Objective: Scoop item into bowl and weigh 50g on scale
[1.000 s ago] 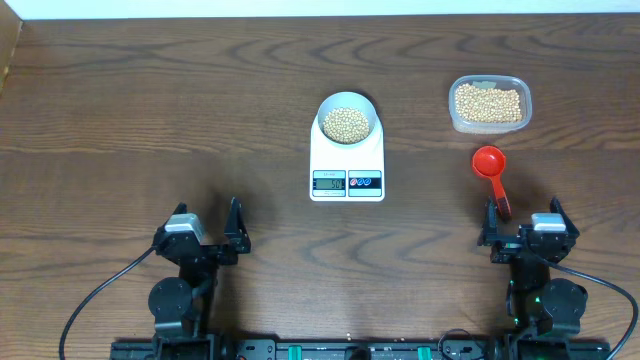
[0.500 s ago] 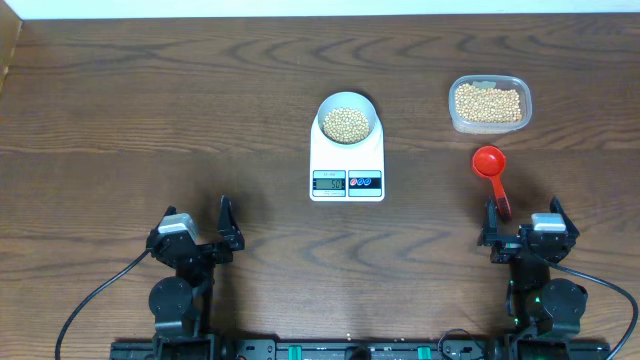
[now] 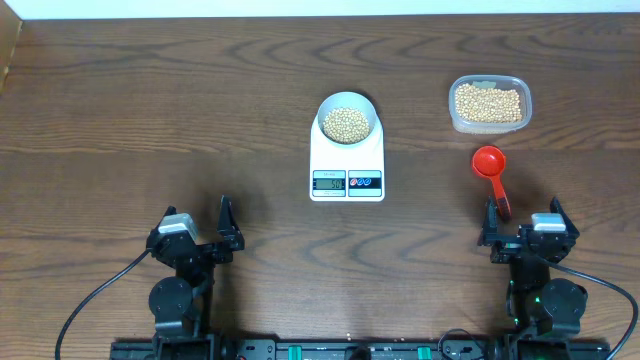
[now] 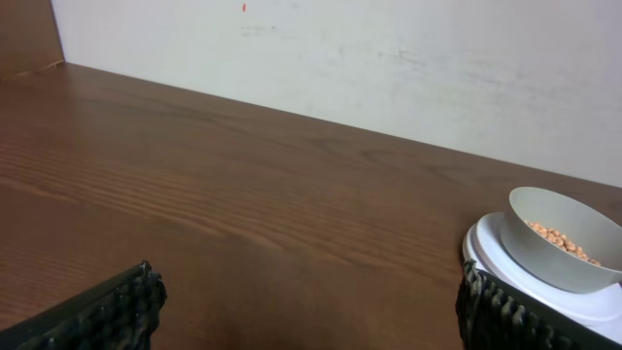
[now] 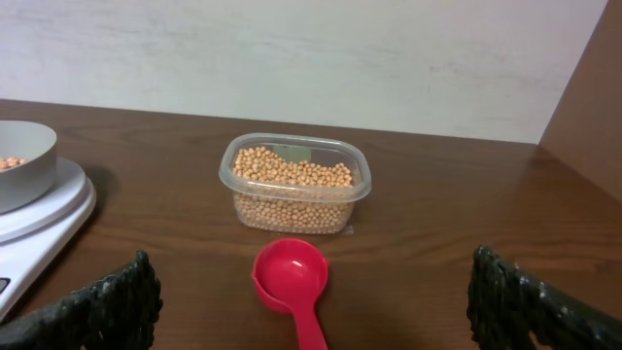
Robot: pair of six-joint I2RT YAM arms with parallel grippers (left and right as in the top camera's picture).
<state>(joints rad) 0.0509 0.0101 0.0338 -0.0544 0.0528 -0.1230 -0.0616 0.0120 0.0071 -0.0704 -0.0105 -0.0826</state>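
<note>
The white bowl (image 3: 347, 120) holds tan beans (image 3: 346, 123) and sits on the white scale (image 3: 347, 166) at table centre. The bowl (image 4: 564, 238) and scale (image 4: 544, 301) also show at right in the left wrist view, and at left in the right wrist view (image 5: 21, 165). A red scoop (image 3: 490, 168) lies empty on the table, just ahead of my right gripper (image 3: 526, 222); it also shows in the right wrist view (image 5: 292, 277). My left gripper (image 3: 200, 225) is open and empty at the front left. My right gripper (image 5: 311, 301) is open and empty.
A clear plastic tub (image 3: 489, 103) of beans stands at the back right, behind the scoop; it also shows in the right wrist view (image 5: 293, 183). A white wall runs behind the table's far edge.
My left gripper shifted slightly left and back a second ago, then stayed still. The right arm, scoop, bowl and scale have not moved.
</note>
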